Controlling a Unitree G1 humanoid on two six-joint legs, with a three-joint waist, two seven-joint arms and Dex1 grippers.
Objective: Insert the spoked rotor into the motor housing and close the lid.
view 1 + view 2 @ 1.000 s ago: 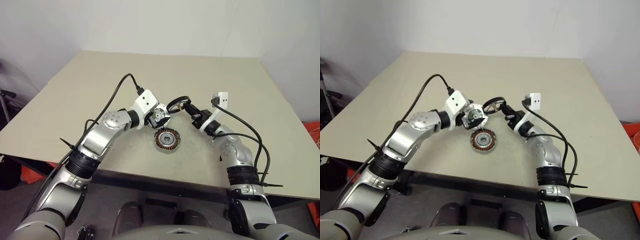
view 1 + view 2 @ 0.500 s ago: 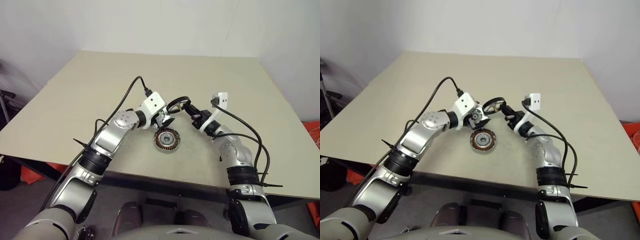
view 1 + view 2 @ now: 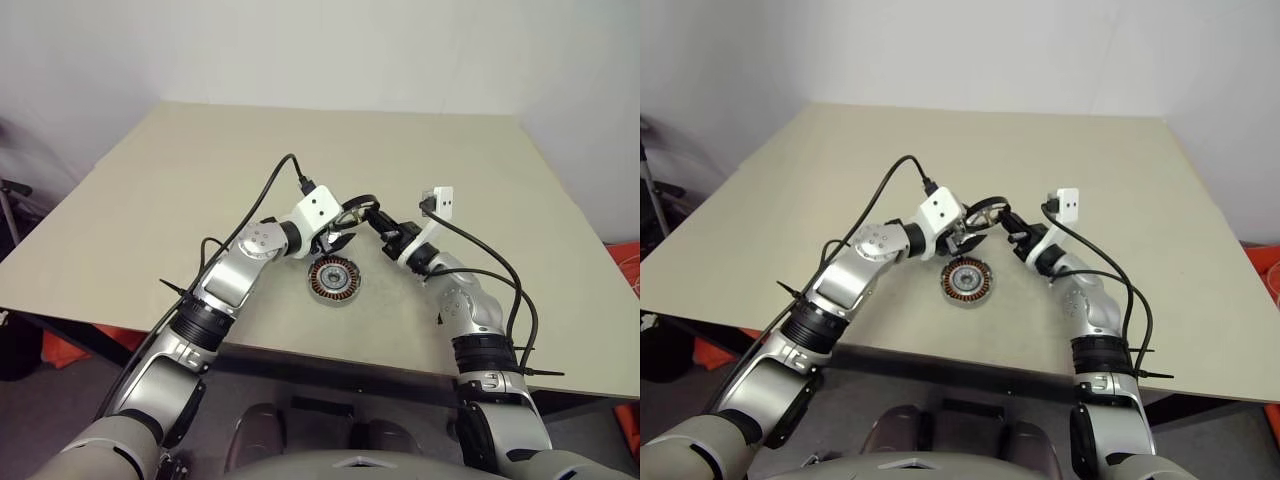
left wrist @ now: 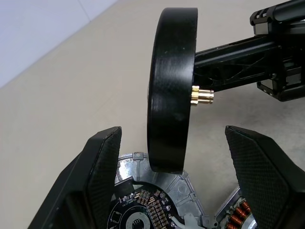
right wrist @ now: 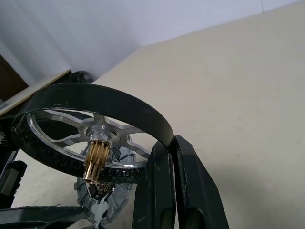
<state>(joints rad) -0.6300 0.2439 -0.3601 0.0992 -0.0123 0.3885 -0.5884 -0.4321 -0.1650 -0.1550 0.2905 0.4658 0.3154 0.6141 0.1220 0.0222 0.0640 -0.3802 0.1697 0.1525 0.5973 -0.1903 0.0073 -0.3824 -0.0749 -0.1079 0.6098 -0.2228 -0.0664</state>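
The bench [image 3: 200, 180] is carrying the motor housing [image 3: 333, 279], which is lying flat near the middle of the front edge with its copper windings facing up. The lid [image 4: 143, 210] is sitting just beside the housing, under the left end effector; whether the two are touching cannot be told.

The right end effector [image 3: 371, 214] is holding the rotor [image 4: 171, 90] on edge above the housing, its fingers pressed together on the black rim. The left end effector [image 4: 174, 130] is standing with its fingers apart, one on each side of that rim and touching neither face.

The step in hand appears to be a second grip on the rotor.

- Centre the rim between the left pads before closing.
- Keep the pads clear of the brass pinion [image 4: 202, 96].
- Keep the right grip firm until the left one is seating.
- For insertion, turn the rotor level and line its axle up over the hub [image 3: 967, 279].
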